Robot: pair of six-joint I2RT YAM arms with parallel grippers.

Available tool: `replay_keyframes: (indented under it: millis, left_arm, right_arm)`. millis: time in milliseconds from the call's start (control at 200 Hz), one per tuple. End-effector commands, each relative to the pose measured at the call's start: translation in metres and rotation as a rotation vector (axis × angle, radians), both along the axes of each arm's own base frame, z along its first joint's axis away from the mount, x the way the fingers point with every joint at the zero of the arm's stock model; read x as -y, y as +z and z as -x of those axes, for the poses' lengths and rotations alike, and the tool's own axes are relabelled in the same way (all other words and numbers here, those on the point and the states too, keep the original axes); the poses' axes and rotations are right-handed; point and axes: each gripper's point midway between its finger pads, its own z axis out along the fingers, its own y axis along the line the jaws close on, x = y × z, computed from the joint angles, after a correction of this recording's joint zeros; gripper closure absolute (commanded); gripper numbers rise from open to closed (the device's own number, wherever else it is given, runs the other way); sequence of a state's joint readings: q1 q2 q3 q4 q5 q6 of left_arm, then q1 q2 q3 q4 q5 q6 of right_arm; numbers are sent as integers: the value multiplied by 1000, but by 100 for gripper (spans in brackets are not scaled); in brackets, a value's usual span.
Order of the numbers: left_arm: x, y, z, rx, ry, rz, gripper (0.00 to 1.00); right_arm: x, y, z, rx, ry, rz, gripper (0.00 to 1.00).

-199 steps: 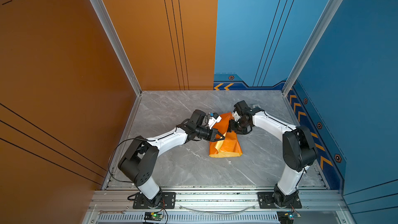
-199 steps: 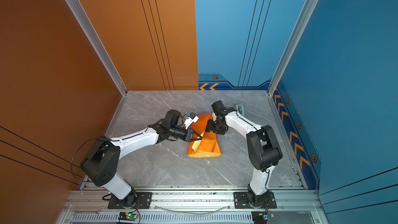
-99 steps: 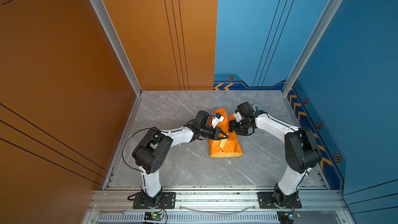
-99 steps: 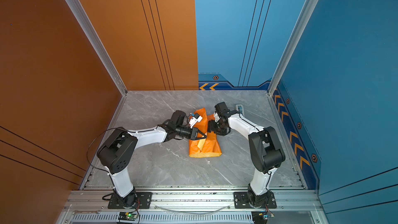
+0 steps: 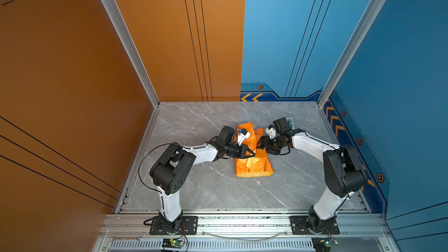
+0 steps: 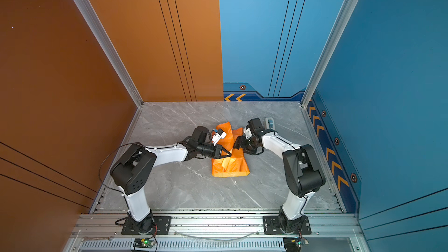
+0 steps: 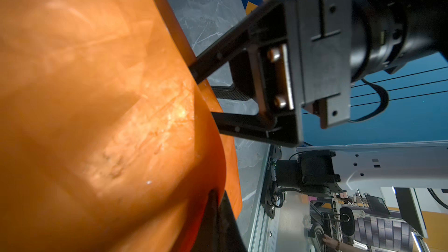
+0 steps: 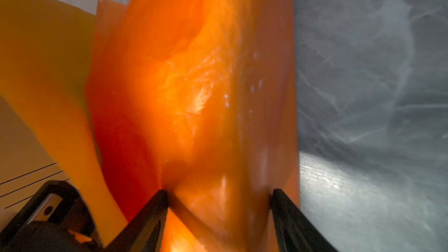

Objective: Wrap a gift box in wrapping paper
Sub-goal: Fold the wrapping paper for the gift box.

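The wrapping paper (image 5: 253, 166) (image 6: 229, 167) lies as a crumpled orange bundle mid-table, with flaps standing up at its far end. The gift box is hidden under it. My left gripper (image 5: 252, 154) (image 6: 229, 154) reaches in from the left and is shut on a fold of the paper; in the left wrist view (image 7: 215, 204) the orange sheet (image 7: 97, 93) fills the left half of the picture. My right gripper (image 5: 259, 143) (image 6: 235, 144) comes from the right. Its fingers stand wide apart and press both sides of the paper-covered bulk (image 8: 206, 93), as the right wrist view (image 8: 219, 191) shows.
A small white tape dispenser (image 5: 289, 121) (image 6: 269, 122) sits on the grey marble table (image 5: 206, 190) just behind the right wrist. Orange and blue walls close in the left, back and right sides. A metal rail (image 5: 242, 221) runs along the front.
The left arm moved mostly down, lowering its gripper a little. The paper's far flaps rose more upright. The right gripper barely shifted.
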State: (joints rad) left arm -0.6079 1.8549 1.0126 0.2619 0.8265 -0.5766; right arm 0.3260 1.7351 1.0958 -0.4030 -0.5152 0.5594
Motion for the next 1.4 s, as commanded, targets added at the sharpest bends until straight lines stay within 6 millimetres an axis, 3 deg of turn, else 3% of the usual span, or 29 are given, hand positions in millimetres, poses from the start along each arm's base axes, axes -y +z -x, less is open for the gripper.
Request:
replay_keyframes:
  millis: [0, 225, 325, 786, 1016, 1292, 1397]
  left_arm:
    - [-7, -19, -3, -39, 33, -44, 100]
    - [-9, -24, -6, -52, 45, -62, 100]
    - [-8, -24, -6, -52, 41, -66, 100]
    - [-9, -23, -6, -32, 19, -146, 100]
    - [-3, -23, 4, -13, -49, -221, 100]
    - [1, -26, 16, -15, -110, -285, 100]
    - [3, -22, 17, -6, -115, -289, 93]
  right_arm:
    - [5, -5, 13, -49, -14, 1, 28]
    - [16, 33, 8, 43, -43, -39, 24]
    - [19, 38, 8, 47, -39, -31, 24]
    - [-4, 24, -4, 30, 74, 69, 20]
    - [6, 7, -9, -14, 39, 137, 21]
    - [11, 2, -9, -41, 34, 171, 23]
    - [17, -5, -6, -61, 27, 209, 25]
